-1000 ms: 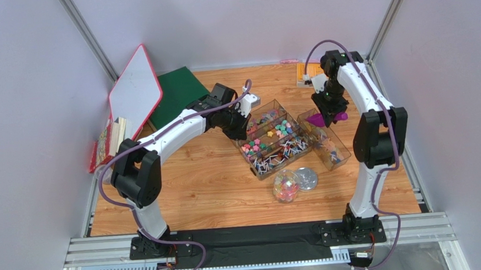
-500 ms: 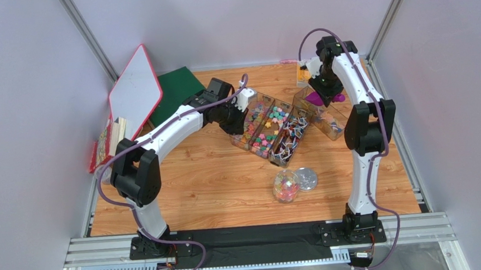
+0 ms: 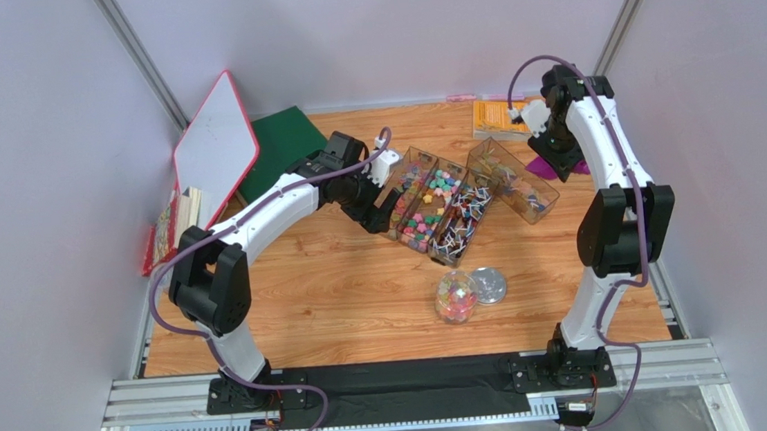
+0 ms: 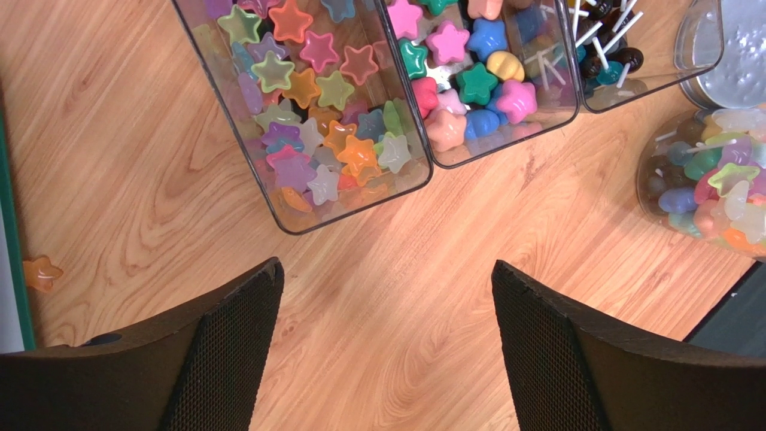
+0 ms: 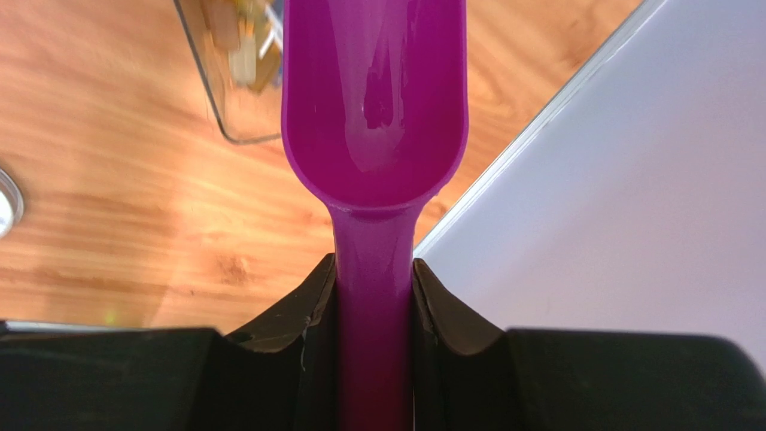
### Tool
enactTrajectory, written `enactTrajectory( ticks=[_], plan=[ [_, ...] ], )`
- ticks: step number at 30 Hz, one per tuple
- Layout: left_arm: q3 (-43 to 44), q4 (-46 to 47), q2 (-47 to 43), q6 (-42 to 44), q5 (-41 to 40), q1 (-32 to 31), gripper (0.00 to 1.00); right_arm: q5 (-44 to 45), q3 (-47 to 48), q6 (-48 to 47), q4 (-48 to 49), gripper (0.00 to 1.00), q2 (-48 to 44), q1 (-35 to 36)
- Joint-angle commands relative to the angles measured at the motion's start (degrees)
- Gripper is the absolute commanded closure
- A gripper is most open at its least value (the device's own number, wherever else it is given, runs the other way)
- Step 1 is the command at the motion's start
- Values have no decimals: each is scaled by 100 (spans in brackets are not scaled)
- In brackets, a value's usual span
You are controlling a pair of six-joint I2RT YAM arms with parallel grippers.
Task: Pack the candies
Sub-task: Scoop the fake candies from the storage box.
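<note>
From above, the wooden table [image 3: 331, 283] carries clear trays [image 3: 478, 155] of the candies [image 3: 428, 203]. Left wrist: the left gripper [image 4: 387, 350] gapes wide over bare wood, candies just ahead. Right wrist: the right gripper [image 5: 375, 292] clamps the purple scoop [image 5: 375, 90], empty; best dip it low into a tray, bowl level

Overhead and close wrists, sharing candies [image 3: 425, 210]

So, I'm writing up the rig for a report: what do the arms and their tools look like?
The left arm and right arm have white shells between black joints, with a purple cable looped loosely along each. The left tool has black fingers with mesh-textured inner faces.
</note>
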Motion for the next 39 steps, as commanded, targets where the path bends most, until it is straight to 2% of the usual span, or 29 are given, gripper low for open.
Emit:
enactTrajectory(
  ticks=[1, 16, 28, 33, 39],
  plan=[
    [4, 87, -279, -31, 50, 25, 9, 419, -695, -292, -1837, 100, -324, 18],
    [-637, 509, -481, -145, 138, 60, 8, 727, -1531, -353, -1864, 100, -641, 18],
    [-1111, 728, -859, -198, 68, 253, 8, 1474, -1005, -1294, -1872, 100, 412, 315],
    [-1173, 702, -956, -216, 50, 438, 8, 1518, -864, -1215, -1872, 100, 809, 404],
    [-1182, 702, -974, -242, 50, 605, 8, 1281, -196, -960, -1872, 100, 1406, 536]
  ],
)
